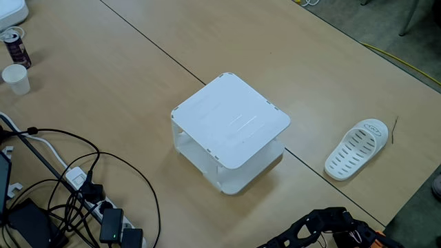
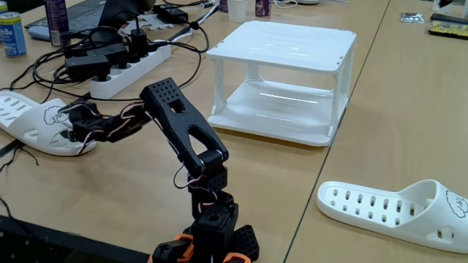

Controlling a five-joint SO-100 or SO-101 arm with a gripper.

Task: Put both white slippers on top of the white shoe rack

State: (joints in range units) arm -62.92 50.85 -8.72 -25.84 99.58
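Fixed view | gripper reached onto left slipper, finger state can't be told | slipper judged light, bendy, best pinched at strap | rack top bare

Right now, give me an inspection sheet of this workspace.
Surface: light wooden table, seams visible.
Job's things: white shoe rack top bare; one white slipper lies on the table apart from the rack; other slipper at the gripper.
Clutter: paper cup, drink can, blue can.
Grippers: gripper reaches to the second slipper; open or shut, cannot tell.
Cables: black cables and power strip near the rack.
Surroundings: grey floor with a yellow cable.
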